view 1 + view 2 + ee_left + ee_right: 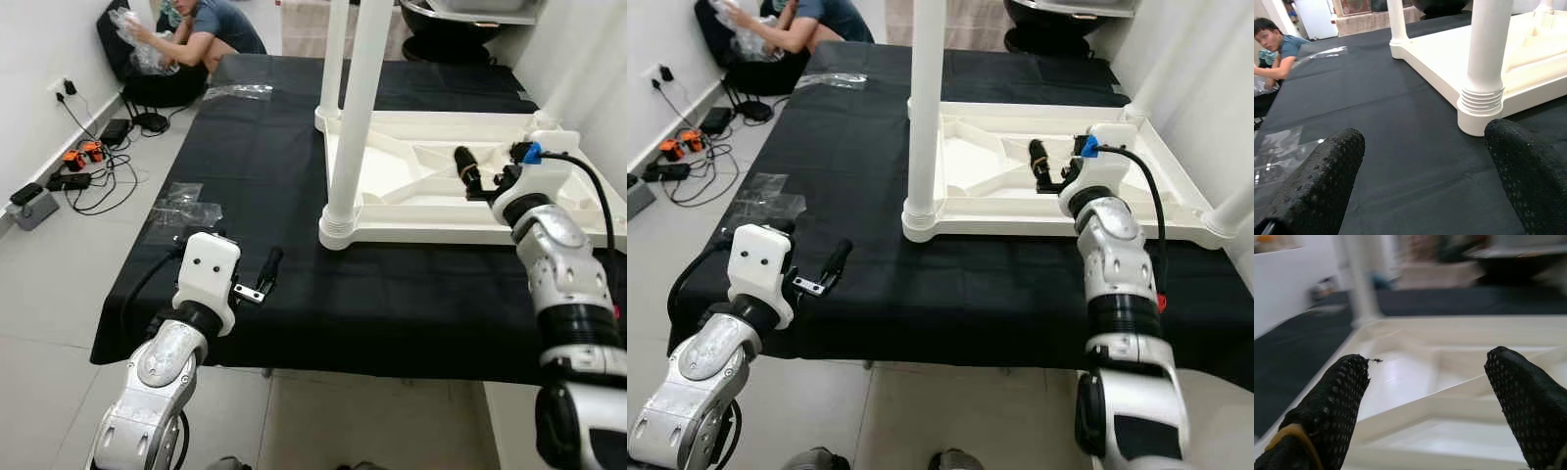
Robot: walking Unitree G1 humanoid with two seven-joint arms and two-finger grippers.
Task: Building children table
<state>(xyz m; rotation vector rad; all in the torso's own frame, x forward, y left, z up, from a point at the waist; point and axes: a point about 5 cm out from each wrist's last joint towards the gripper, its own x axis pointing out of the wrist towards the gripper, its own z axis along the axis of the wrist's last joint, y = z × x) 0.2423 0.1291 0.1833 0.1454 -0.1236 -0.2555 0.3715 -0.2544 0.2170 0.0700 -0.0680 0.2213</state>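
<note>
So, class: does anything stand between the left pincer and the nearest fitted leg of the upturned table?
Nothing visible does. The left pincer hangs open over bare black cloth, and the cloth runs unbroken to the near leg. The plastic wrap lies off to its left side.

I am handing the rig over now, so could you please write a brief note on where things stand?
Left pincer: open, holding nothing, over the black cloth at its near left edge.
Right pincer: open, holding nothing, over the ribbed underside of the upturned tabletop.
Done: four legs stand fitted, one at each corner.
Left: no corner socket still needs a leg.
A person crouches at the far left with plastic bags.
</note>
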